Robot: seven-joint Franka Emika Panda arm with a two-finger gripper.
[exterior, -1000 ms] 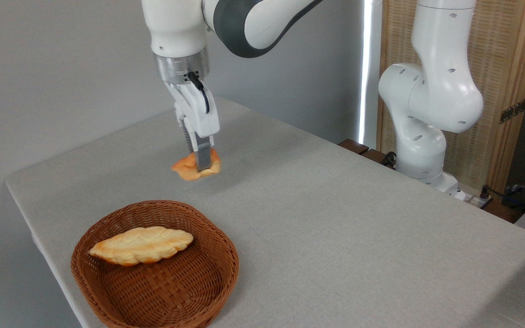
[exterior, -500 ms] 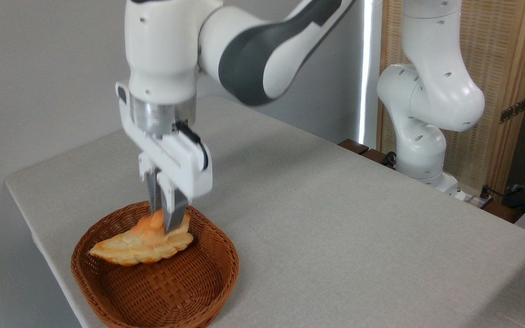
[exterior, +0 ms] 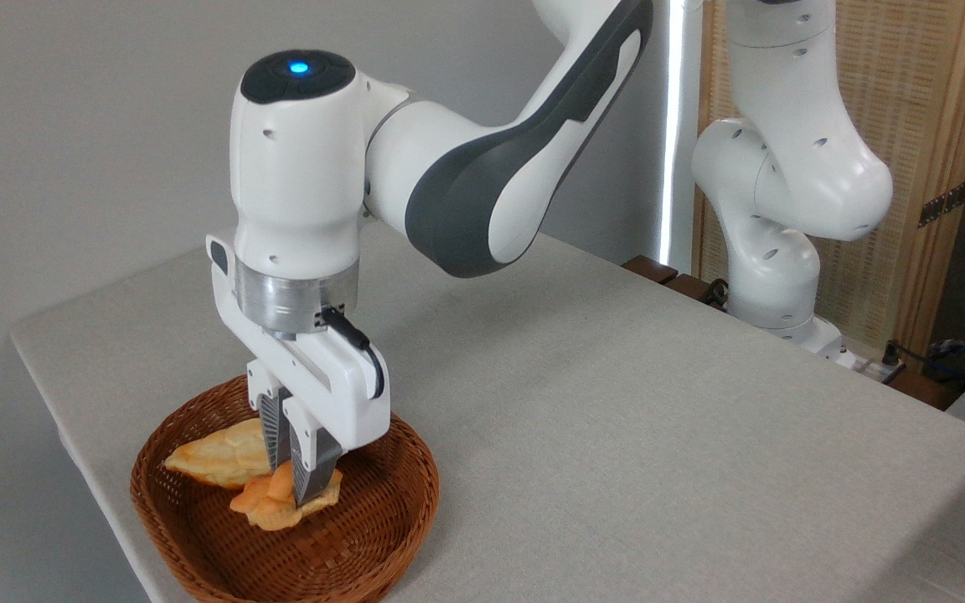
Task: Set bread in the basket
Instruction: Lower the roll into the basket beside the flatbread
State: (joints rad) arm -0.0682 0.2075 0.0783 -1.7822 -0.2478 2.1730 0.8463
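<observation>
Inside basket [exterior: 403, 494]: knobbly orange bread [exterior: 269, 505] pinched between fingers [exterior: 308, 481], apparently touching weave

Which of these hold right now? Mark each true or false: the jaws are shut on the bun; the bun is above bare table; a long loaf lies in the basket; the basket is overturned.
1. The gripper has its jaws shut on the bun. True.
2. The bun is above bare table. False: it is inside the basket.
3. A long pale loaf lies in the basket. True.
4. The basket is overturned. False: it sits upright on the table.
</observation>
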